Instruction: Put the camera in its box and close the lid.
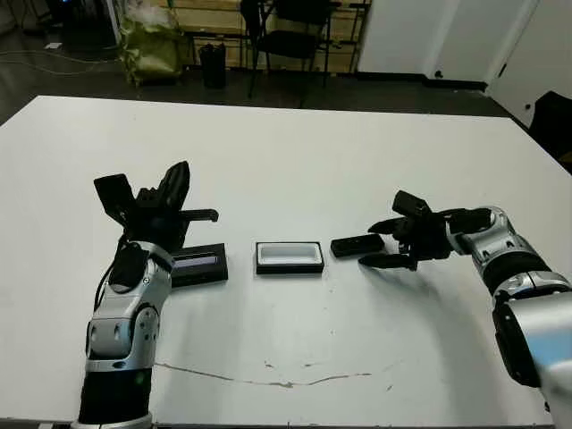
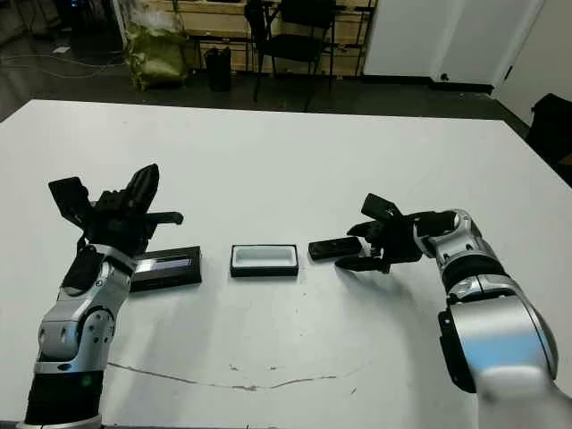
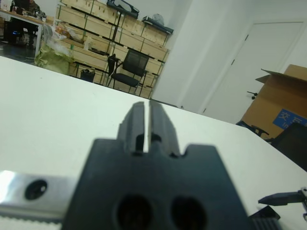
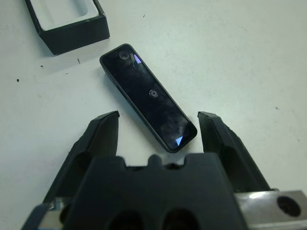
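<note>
Right gripper (image 4: 158, 122) is straddling the near end of the camera (image 4: 148, 96), fingers (image 4: 103, 132) spread. Judgement: advance, centre, then clamp. Left gripper (image 3: 146, 127) fingers nearly shut, holding nothing.

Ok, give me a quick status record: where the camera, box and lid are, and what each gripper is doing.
camera: flat on the table, beside the box on the robot's right, not gripped
box: centre, open, white lining showing, nothing inside
lid: flat on the table, on the robot's left of the box
right gripper: open, fingers either side of the camera's near end
left gripper: shut, raised, holding nothing
</note>
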`<act>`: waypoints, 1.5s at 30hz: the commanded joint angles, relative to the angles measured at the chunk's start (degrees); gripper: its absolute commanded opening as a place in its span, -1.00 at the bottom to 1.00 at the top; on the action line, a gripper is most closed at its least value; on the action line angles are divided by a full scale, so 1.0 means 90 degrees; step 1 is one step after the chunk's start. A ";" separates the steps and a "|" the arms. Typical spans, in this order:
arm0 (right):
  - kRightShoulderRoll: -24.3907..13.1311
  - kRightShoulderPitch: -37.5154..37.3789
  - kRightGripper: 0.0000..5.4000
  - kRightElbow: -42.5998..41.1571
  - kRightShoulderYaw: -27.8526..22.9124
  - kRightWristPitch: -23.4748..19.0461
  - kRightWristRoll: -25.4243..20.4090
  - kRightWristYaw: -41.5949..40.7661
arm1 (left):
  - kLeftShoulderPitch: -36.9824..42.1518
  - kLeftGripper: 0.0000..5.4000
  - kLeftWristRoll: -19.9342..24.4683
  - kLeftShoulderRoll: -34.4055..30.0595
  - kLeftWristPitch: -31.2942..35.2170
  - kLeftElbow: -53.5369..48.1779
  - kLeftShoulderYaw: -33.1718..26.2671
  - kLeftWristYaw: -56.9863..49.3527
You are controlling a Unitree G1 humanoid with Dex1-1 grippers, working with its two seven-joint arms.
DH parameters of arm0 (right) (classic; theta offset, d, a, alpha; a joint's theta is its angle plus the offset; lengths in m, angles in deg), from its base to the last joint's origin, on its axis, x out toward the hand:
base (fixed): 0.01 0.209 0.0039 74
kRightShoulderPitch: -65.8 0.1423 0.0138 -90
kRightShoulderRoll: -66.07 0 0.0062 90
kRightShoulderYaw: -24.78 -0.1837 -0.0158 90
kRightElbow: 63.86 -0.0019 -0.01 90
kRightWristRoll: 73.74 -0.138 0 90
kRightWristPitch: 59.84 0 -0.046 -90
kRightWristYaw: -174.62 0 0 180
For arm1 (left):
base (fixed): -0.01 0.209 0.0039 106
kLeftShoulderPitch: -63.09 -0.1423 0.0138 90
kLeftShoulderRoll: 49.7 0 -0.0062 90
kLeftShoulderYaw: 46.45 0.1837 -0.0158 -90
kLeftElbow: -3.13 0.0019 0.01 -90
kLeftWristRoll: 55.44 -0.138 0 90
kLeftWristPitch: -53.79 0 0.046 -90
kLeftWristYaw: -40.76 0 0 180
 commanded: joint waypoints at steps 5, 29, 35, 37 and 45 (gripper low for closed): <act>0.0166 -0.0553 0.25 0.0238 0.0387 -0.0135 0.0520 0.0130 | 0.0025 -1.00 0.0008 -0.0040 0.0174 0.0024 -0.0003 -0.0036; -0.0059 -0.0175 0.25 0.0074 0.1100 0.0209 0.0839 -0.0002 | 0.0011 -1.00 0.0024 -0.0051 0.0128 0.0054 -0.0029 0.0021; -0.0093 -0.0170 0.25 0.0047 0.1136 0.0316 0.0787 0.0029 | 0.0077 -1.00 -0.0043 -0.0102 0.0116 0.0116 -0.0018 0.0028; -0.0113 -0.0211 0.25 0.0037 0.1278 0.0302 0.0940 0.0397 | 0.0117 -1.00 -0.0016 -0.0107 0.0148 0.0149 -0.0043 0.0019; -0.0386 -0.0640 0.25 -0.0016 0.0841 0.0183 0.0399 0.0708 | 0.0238 -1.00 -0.0028 -0.0178 0.0288 0.0216 -0.0053 0.0050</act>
